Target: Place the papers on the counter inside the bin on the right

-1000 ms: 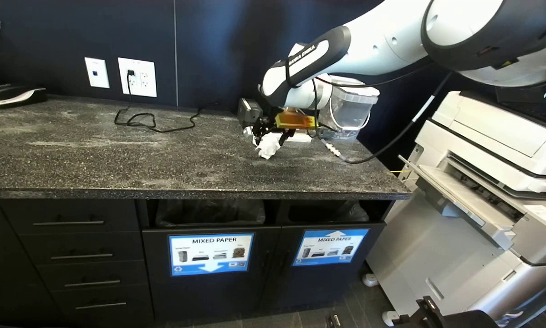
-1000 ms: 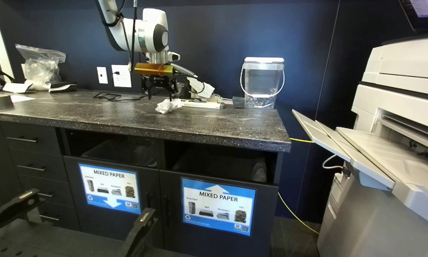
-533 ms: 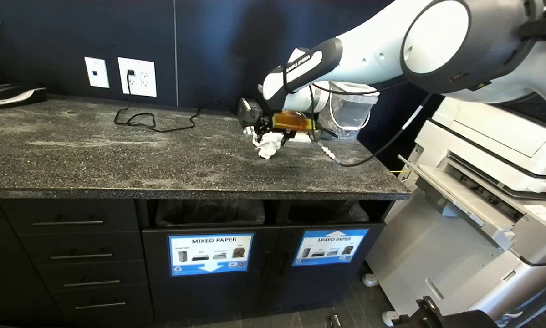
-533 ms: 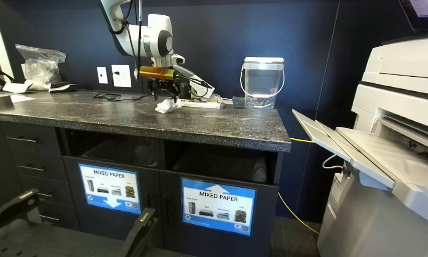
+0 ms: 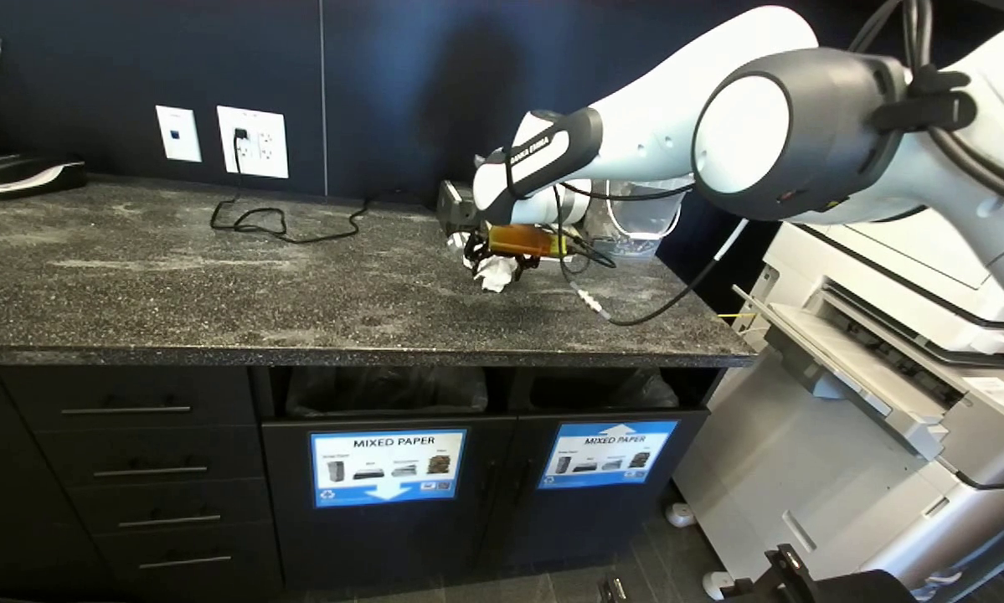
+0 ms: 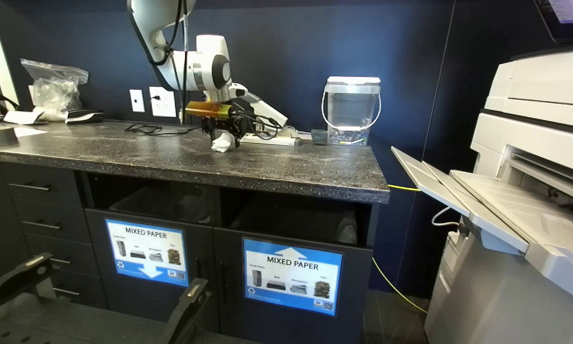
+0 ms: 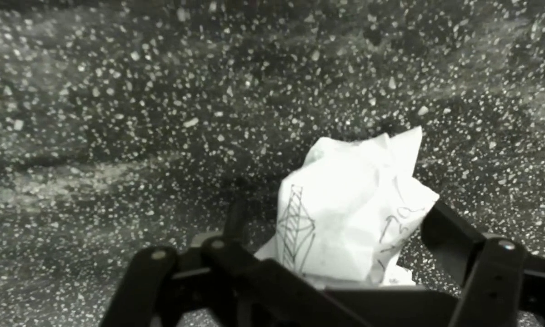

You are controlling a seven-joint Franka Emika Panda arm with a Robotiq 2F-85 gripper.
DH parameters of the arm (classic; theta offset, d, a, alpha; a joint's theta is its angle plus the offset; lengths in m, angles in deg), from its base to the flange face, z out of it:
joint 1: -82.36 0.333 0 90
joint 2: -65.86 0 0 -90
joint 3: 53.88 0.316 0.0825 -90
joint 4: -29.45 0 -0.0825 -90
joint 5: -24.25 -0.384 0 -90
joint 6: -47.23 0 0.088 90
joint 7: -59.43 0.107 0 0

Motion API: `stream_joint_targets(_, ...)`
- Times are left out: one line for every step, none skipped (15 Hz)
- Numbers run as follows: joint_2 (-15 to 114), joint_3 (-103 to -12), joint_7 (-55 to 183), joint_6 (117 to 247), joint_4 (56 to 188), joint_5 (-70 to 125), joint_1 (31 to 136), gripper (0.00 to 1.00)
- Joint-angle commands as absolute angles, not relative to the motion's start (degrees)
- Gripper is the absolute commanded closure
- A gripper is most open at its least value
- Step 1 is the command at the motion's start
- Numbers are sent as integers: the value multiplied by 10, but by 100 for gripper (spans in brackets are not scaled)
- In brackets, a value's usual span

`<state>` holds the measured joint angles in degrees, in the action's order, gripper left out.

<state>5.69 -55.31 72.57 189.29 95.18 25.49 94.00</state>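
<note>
Office copy corner; floor-standing copier [image 5: 853, 456], MIXED PAPER recycling labels [image 6: 292, 277], drawers [image 5: 154, 452]

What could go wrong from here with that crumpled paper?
The open black claw might shove the crumpled white paper ball, which looks nearer one finger in the wrist view. Misdrop risk: the right-hand black cabinet bin and its neighbour both carry blue-and-white MIXED PAPER labels.
</note>
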Motion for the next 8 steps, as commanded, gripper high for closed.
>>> stream_joint_targets(19,-567,749,1878,895,262,949,32)
stream_joint_targets(13,-571,754,1881,891,265,953,42)
stream_joint_targets(13,-574,756,1877,887,266,952,49)
stream_joint_targets(13,-578,761,1878,887,268,955,55)
stream_joint_targets(9,-580,764,1877,882,271,957,64)
stream_joint_targets(11,-581,764,1875,881,271,957,71)
stream_joint_targets(11,-584,765,1873,879,274,959,77)
stream_joint_targets(9,-591,770,1872,880,282,966,84)
